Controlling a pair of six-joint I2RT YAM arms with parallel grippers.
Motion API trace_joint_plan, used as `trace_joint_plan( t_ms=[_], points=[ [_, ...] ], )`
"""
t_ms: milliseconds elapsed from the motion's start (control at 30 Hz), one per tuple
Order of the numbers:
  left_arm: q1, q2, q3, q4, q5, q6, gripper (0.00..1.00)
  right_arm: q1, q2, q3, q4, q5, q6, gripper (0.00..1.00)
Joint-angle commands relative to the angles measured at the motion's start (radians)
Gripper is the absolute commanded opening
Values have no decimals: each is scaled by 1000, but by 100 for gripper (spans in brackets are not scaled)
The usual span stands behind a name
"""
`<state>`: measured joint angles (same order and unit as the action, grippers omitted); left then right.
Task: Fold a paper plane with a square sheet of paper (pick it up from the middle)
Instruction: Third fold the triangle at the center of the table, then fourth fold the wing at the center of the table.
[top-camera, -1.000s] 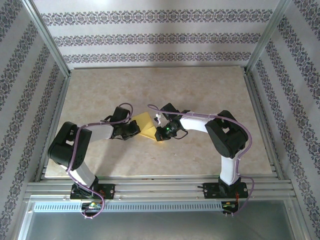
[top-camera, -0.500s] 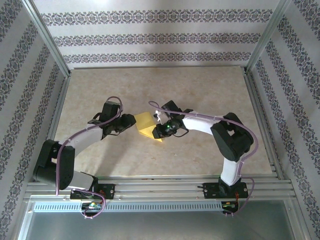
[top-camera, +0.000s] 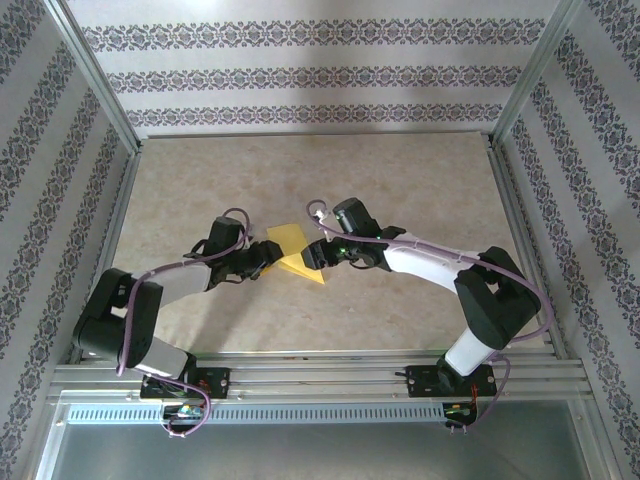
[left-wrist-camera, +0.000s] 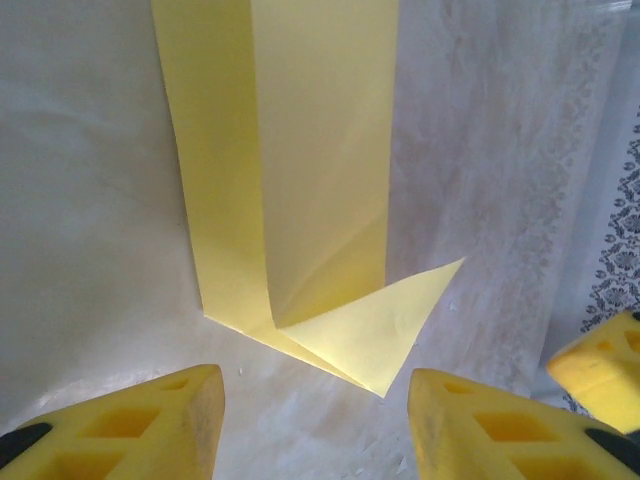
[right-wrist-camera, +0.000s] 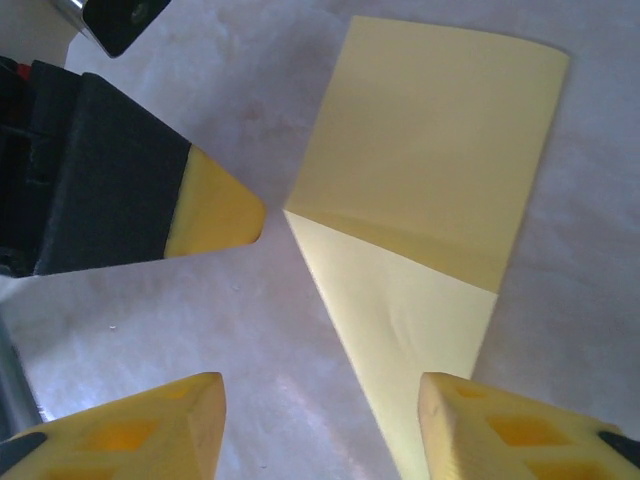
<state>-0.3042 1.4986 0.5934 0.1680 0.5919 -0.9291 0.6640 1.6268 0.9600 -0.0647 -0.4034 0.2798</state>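
Left arm (top-camera: 170, 285) and right arm (top-camera: 440, 270) reach in from the near edge of the table (top-camera: 420, 170), tips meeting mid-table. Left jaws open, nothing between them. The yellow sheet (top-camera: 293, 256) starts just past the fingertips (left-wrist-camera: 160, 420). Right jaws open too, gripping nothing; the sheet's narrow end runs in between them, contact can't tell. Sheet lies flat on the table between the two arms. Plain yellow, partly folded – one long flap doubled over along a lengthwise crease, one corner turned into a paler triangle with a sharp point. Far end square-cut. Patterned walls (top-camera: 300, 75) behind.
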Motion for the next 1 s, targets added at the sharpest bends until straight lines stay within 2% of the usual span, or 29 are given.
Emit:
trace_joint_plan(
  t_ms=[0, 100, 300, 667, 867, 967],
  points=[
    [-14, 59, 14, 111, 57, -10, 51, 9, -43, -33, 62, 71, 6, 57],
    [-17, 103, 23, 155, 82, -11, 48, 1, -58, -44, 68, 89, 15, 59],
    [-19, 154, 42, 225, 109, -25, 33, -9, -67, -53, 66, 88, 25, 59],
    [-19, 183, 63, 243, 120, -18, 26, -22, -81, -64, 72, 103, 39, 59],
    [-23, 173, 66, 234, 113, -9, 13, -9, -93, -98, 115, 124, -14, 68],
    [-30, 163, 74, 208, 86, -20, 9, 36, -102, -130, 141, 211, -92, 71]
  ],
)
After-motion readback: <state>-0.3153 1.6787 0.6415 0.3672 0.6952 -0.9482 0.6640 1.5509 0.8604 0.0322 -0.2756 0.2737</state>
